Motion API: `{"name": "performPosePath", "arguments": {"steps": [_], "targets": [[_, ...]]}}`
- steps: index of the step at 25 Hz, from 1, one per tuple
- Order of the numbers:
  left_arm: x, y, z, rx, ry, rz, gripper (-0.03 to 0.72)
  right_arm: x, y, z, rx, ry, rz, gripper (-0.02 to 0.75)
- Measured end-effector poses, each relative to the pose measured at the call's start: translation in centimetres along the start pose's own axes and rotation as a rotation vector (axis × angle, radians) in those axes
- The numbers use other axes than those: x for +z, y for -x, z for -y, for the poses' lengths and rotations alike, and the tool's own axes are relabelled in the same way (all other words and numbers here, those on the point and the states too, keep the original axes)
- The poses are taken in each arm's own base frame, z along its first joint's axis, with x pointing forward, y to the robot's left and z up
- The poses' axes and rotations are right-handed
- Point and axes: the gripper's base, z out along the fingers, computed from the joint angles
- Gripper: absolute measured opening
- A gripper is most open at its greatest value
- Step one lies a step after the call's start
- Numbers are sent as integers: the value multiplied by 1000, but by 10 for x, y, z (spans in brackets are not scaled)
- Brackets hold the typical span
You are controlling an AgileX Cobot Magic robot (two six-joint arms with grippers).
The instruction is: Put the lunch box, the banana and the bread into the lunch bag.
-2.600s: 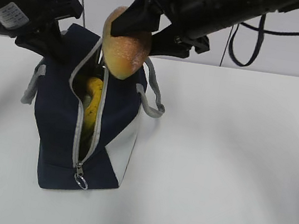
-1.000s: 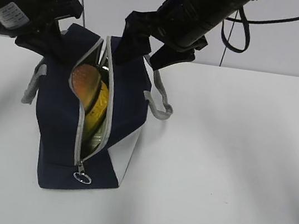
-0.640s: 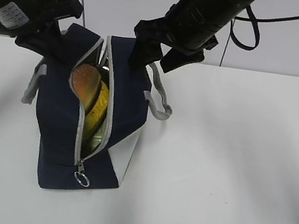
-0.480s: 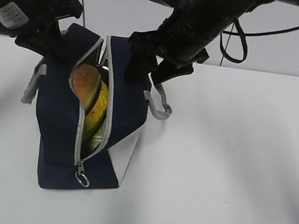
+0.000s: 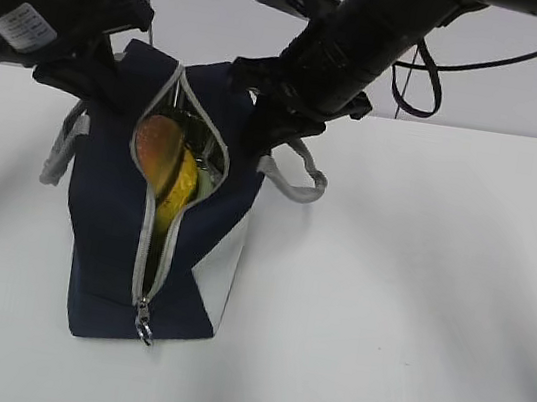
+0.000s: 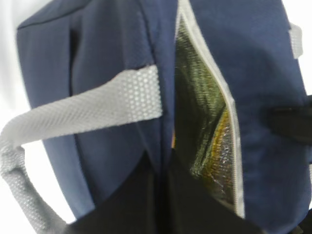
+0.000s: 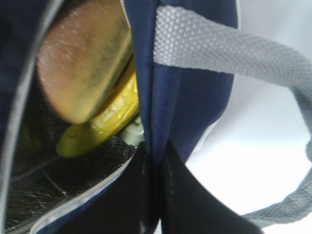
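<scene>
The navy lunch bag point(image 5: 101, 237) stands on the table with its zipper open. Inside, the brown bread point(image 5: 158, 147) lies on top of the yellow banana point(image 5: 183, 186). A pale sliver of the lunch box point(image 7: 132, 130) shows under the banana point(image 7: 100, 122), with the bread point(image 7: 83, 53) above it. My left gripper point(image 5: 111, 89) is shut on the bag's left wall point(image 6: 117, 53), beside a grey handle point(image 6: 97, 105). My right gripper point(image 7: 155, 158) is shut on the bag's right wall point(image 7: 185, 97), at the opening's edge. In the exterior view the right gripper point(image 5: 257, 129) pulls that wall outwards.
The white table point(image 5: 405, 302) stretches to the right and front of the bag. The right grey handle point(image 5: 297, 180) hangs off the bag's side. The zipper pull ring point(image 5: 142, 329) sits at the bag's near end. A black cable point(image 5: 428, 78) dangles behind the right arm.
My right gripper put the bread into the bag and shut on its right wall. The opening has spread wider and the right handle swung right. The left gripper kept its hold.
</scene>
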Motion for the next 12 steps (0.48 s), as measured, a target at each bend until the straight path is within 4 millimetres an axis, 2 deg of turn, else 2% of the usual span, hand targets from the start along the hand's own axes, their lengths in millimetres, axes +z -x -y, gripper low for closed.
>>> {"name": "performPosePath", "arguments": {"steps": [6, 12], "targets": [[7, -4, 31, 69, -113, 17, -3, -37, -6, -10, 31, -70, -11, -6], [17, -9, 56, 120, -149, 36, -3, -80, -17, -21, 33, -158, -16, -7]]}}
